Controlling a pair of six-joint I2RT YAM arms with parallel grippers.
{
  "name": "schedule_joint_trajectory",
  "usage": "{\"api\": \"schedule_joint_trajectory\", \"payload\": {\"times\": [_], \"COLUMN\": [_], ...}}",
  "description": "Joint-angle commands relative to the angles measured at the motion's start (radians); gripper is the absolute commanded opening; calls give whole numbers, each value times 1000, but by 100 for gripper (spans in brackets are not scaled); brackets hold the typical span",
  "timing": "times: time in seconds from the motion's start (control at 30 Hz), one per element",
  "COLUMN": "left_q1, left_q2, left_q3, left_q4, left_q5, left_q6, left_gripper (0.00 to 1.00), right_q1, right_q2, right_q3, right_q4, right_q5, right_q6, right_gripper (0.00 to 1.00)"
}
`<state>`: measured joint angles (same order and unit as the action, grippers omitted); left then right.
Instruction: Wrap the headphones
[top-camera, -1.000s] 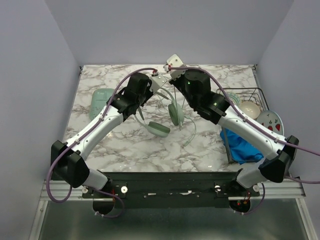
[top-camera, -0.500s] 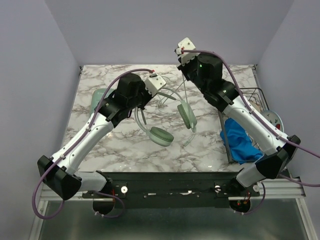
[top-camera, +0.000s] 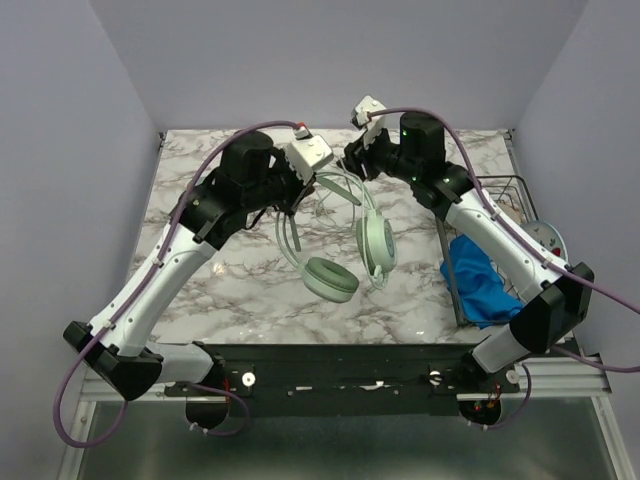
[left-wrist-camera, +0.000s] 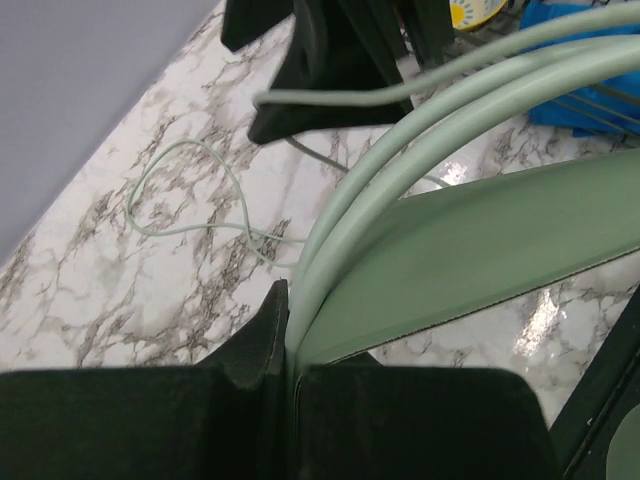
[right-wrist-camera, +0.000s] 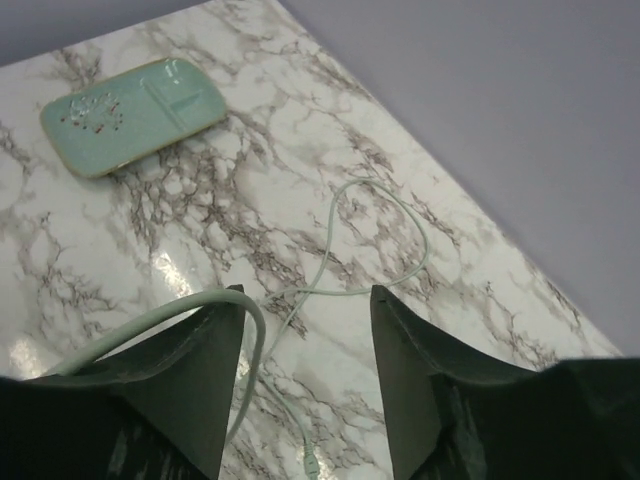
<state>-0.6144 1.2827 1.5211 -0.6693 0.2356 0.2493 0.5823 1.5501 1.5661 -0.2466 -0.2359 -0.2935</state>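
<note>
The pale mint headphones (top-camera: 331, 278) hang above the marble table, one ear cup low at the front and the other (top-camera: 377, 240) beside it. My left gripper (top-camera: 298, 196) is shut on the arched headband (left-wrist-camera: 450, 250), which is pinched between its jaws (left-wrist-camera: 288, 330). My right gripper (top-camera: 352, 162) is open next to the headband top. In the right wrist view a stretch of the thin cable (right-wrist-camera: 245, 330) lies over the left finger, with nothing clamped in the gripper (right-wrist-camera: 305, 292). The rest of the cable (right-wrist-camera: 380, 240) loops on the table below.
A flat mint dish (right-wrist-camera: 130, 115) lies at the back left of the table. At the right edge stands a wire rack (top-camera: 500, 190) with a blue cloth (top-camera: 480, 285) and a plate (top-camera: 548, 245) by it. Grey walls close in the back and sides.
My right gripper has opened and dropped back toward the headband top. The left arm has swung further out, and the headphones now hang nearer the front.
</note>
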Motion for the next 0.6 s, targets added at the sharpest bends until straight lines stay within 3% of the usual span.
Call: {"api": "schedule_joint_trajectory", "payload": {"times": [0.0,0.3,0.57], "left_q1": [-4,-2,1], "left_q2": [-40,-39,10], "left_q3": [103,252,385], "left_q4": [-42,-75,-99], "left_q5": [21,-214,-272], "left_q6": [-134,-197,-274], "left_gripper": [0,0,0], "right_q1": [-9,-16,-18], "right_q2": [-21,24,134], "right_q3": [-92,-290,-377], "right_q4": [165,449,690], "right_q5": [-187,-304,-361], "right_q6": [89,247,435], "right_gripper": [65,66,68]}}
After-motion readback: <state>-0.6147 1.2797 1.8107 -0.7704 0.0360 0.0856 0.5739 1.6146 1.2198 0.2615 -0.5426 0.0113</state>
